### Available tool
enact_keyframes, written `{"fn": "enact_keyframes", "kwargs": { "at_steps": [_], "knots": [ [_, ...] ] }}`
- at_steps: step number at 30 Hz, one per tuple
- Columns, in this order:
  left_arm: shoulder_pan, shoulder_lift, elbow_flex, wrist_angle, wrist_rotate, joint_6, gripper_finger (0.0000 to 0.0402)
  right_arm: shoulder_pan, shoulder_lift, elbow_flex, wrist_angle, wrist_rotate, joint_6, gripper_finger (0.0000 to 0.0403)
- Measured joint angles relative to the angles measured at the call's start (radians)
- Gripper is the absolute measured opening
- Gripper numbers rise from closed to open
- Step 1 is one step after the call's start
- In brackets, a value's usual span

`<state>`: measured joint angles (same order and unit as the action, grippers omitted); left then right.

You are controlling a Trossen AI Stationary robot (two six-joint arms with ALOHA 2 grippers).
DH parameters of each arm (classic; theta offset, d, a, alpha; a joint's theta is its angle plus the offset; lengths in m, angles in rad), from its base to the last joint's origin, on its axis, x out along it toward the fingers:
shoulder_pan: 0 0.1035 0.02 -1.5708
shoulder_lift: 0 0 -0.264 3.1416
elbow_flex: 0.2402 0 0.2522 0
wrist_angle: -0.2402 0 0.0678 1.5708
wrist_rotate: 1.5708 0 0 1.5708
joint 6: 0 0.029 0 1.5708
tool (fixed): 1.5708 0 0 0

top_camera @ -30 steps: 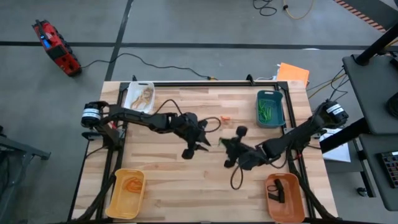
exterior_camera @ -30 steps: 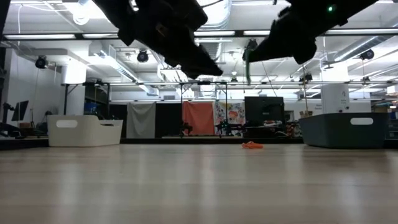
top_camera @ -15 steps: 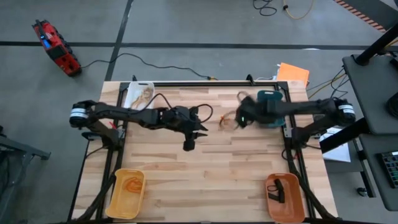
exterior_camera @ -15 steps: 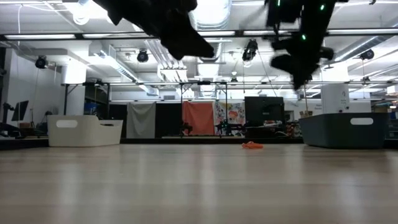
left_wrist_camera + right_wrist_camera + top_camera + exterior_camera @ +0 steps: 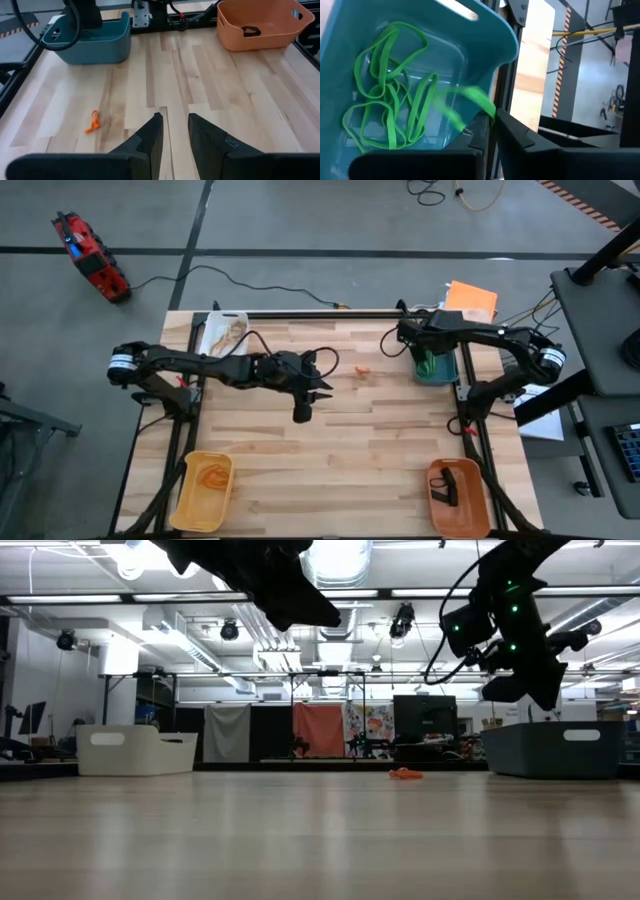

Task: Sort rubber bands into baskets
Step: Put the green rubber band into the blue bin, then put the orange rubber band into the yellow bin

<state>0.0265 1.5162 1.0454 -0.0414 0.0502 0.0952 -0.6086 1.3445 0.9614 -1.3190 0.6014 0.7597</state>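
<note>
**Item 1. My right claw** (image 5: 492, 117): clenched. A green rubber band (image 5: 465, 97) hangs from its tips, as far as I can tell pinched. Place: directly over the teal basket (image 5: 485, 25), above its wall.

**Item 2. Green rubber bands, loose** (image 5: 385, 100): a tangle of loops already lying on the teal basket's floor, below the held one.

**Item 3. Step in hand:** I judge this to be the delivery of a green band. The next move calls for parting the fingers while the tips are inside the rim. The band hangs close to the wall and could drape over it or fall outside.

**Item 4. My left claw** (image 5: 175, 122): released, with a gap between the fingers and nothing in it. It hovers over the table's middle, well apart from the teal basket.

**Item 5. Orange rubber band** (image 5: 93, 121): alone on the wood, between the left claw and the teal basket. It is probably the left claw's next pick.

**Item 6. Changes since a second ago:** the right claw was over mid-table, well away from the teal basket, and has crossed to it. The left claw has shifted little. The orange band has not moved.
</note>
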Motion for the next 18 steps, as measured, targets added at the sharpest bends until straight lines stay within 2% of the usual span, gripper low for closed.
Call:
{"fn": "enact_keyframes", "kwargs": {
  "at_steps": [4,9,14,18],
  "knots": [
    [0.000,0.000,-0.001,-0.004,0.000,0.000,0.0077,0.001,-0.001,-0.001,0.022,-0.002,-0.013,0.0051],
    [0.000,0.000,-0.001,-0.025,-0.009,-0.005,0.0077,0.001,-0.001,-0.001,0.023,-0.005,-0.018,0.0119],
    [-0.002,-0.028,-0.001,-0.139,-0.040,-0.043,0.0077,0.002,-0.005,-0.001,0.035,-0.001,-0.013,0.0173],
    [-0.030,-0.090,-0.044,-0.136,-0.051,-0.056,0.0077,0.044,-0.021,-0.002,0.165,-0.093,-0.030,0.0196]
  ]
}}
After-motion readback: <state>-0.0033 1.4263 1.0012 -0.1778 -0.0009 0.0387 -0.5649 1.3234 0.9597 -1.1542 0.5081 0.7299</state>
